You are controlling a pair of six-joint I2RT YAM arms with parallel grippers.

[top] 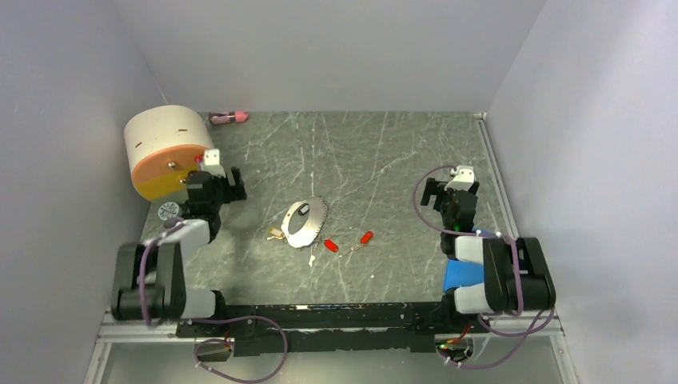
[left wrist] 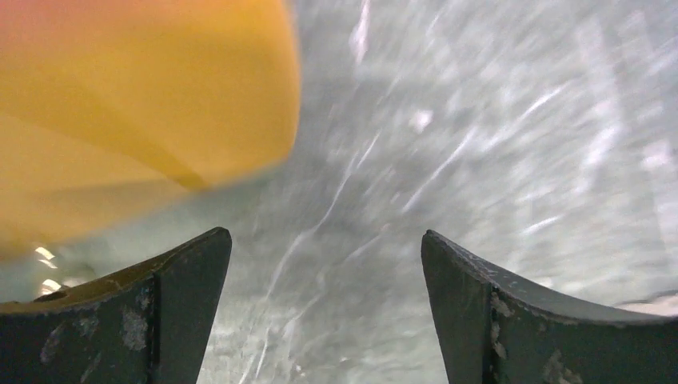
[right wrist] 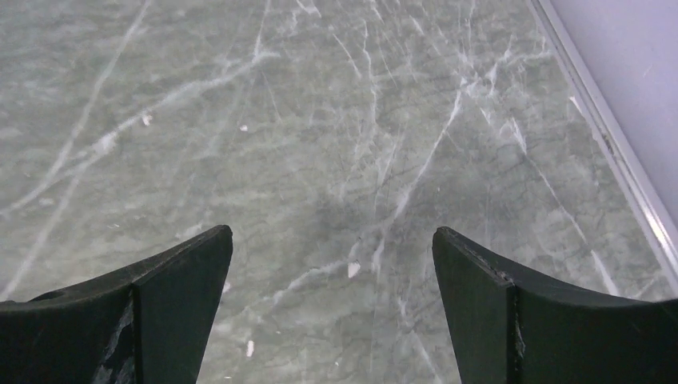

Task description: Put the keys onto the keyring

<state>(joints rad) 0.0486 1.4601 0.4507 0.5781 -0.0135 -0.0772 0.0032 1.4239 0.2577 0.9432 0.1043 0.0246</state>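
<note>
1. A grey, white-veined table fills the floor between pale walls.
2. A cream-and-orange drum lies on its side at the far left. Its orange face is turned toward the near right. In the left wrist view it shows only as a blurred orange mass at the upper left.
3. The left gripper hangs just beside the drum's orange face. Its fingers are spread wide, with only the table surface between them.
4. The right gripper hangs over the right side of the table, well apart from the task's things. Its fingers are also wide apart over the veined surface.
5. The keyring lies flat near the middle of the table, between the two arms. It is a pale saw-toothed ring with a small black item lying inside its opening.
6. A brass-coloured key lies at the keyring's left edge; whether it touches cannot be told.
7. A pale mark in the table shows just on the near side of the keyring.
8. A red-headed key lies near the keyring's near right. A second red-headed key lies further right.
9. A small pink object rests by the far wall.
</note>
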